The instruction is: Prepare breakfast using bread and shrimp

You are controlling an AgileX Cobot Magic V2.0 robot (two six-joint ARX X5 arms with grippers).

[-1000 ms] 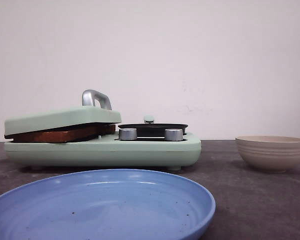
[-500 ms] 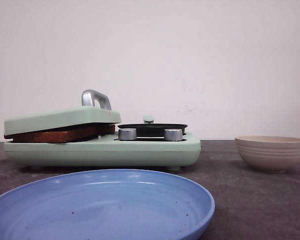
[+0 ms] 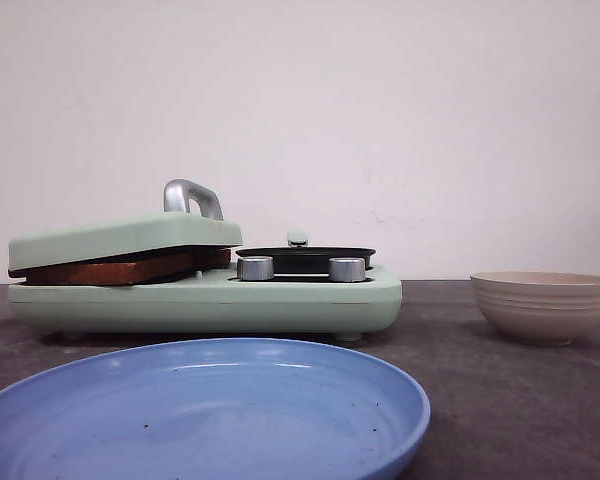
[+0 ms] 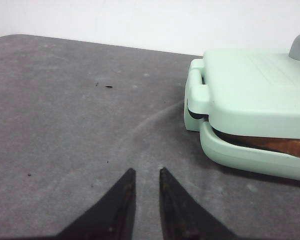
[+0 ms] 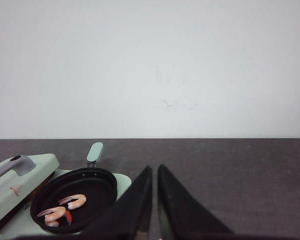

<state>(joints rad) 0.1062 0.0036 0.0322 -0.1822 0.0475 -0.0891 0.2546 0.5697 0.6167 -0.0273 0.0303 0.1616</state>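
Note:
The bread (image 3: 120, 268) lies clamped under the shut lid (image 3: 125, 238) of a mint-green breakfast maker; only its brown crust edge shows, also in the left wrist view (image 4: 285, 146). Three shrimp (image 5: 75, 201) lie in the maker's black pan (image 5: 102, 182). My left gripper (image 4: 146, 171) hovers over bare table beside the maker's lid end, its fingers a narrow gap apart and empty. My right gripper (image 5: 155, 167) is beside the pan, its fingers nearly together and empty. Neither gripper shows in the front view.
A blue plate (image 3: 380, 380) sits at the table's front. A beige ribbed bowl (image 3: 543, 305) stands at the right. The maker has a metal lid handle (image 3: 190, 196) and two knobs (image 3: 255, 268). A white wall stands behind.

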